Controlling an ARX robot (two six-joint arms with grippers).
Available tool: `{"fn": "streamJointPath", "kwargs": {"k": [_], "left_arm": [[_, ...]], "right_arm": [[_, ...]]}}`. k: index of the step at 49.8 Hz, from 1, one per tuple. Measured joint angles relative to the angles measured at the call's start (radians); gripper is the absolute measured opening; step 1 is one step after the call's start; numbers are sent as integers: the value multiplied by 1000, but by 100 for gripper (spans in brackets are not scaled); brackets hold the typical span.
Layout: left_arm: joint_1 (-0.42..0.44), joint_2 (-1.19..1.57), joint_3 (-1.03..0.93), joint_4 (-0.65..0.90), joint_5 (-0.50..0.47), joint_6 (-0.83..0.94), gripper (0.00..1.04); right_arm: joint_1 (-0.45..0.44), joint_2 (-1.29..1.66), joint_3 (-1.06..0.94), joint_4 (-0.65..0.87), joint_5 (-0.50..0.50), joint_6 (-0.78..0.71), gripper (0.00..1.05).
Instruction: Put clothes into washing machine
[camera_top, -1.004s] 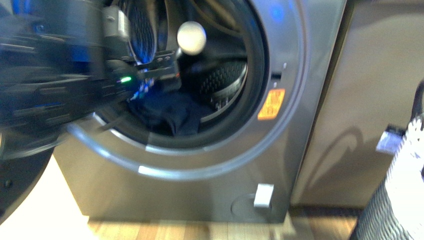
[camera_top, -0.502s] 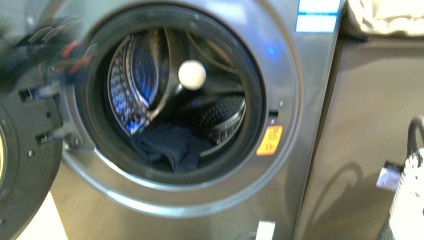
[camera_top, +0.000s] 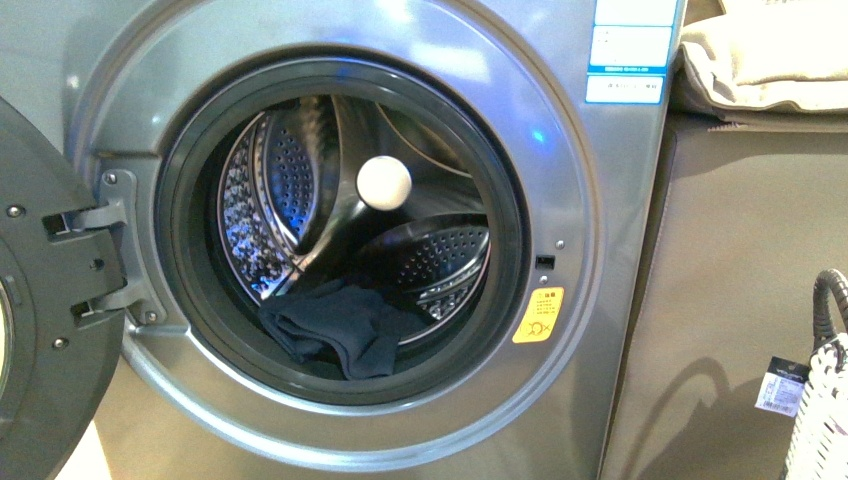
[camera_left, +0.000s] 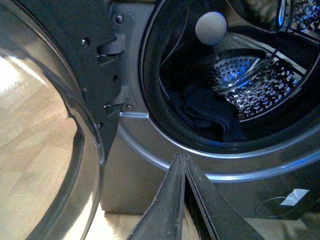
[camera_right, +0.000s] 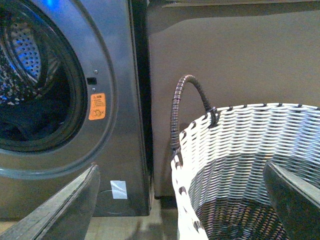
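Inside drum (camera_top: 300, 190) of washer (camera_top: 600, 230) lies dark garment (camera_top: 340, 325) — door (camera_top: 40, 300) open. Right jaws (camera_right: 182, 200) spread wide over basket (camera_right: 240, 145); basket looks empty. Left jaws (camera_left: 183, 165) pressed together, empty — nearer porthole.

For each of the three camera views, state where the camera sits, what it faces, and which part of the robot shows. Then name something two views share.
Front view: on the robot's body, facing the washing machine with its door open; no arm shows.
Left wrist view: on the left arm, facing the drum; left end effector shut.
Right wrist view: on the right arm, over the woven basket; right end effector open.
Shared: dark garment in the front and left wrist views.
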Motion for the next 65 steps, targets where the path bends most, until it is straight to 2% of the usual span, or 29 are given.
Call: {"fn": "streamJointPath", "kwargs": {"k": [9, 16, 21, 34, 36, 48, 65], "left_arm": [[0, -125, -58, -69, 3, 2, 4], [0, -212, -84, -128, 4, 2, 4], [0, -237, -131, -102, 5, 2, 4], [0, -404, -141, -258, 3, 2, 4], [0, -430, -141, -282, 4, 2, 4], [0, -566, -141, -408, 4, 2, 4], [0, -698, -141, -538, 4, 2, 4]], "right_arm": [[0, 0, 0, 0, 0, 1, 95], [0, 0, 0, 0, 0, 0, 71], [0, 0, 0, 0, 0, 0, 52], [0, 0, 0, 0, 0, 0, 6], [0, 0, 0, 0, 0, -1, 1], [0, 0, 0, 0, 0, -2, 3], [0, 0, 0, 0, 0, -1, 64]]}}
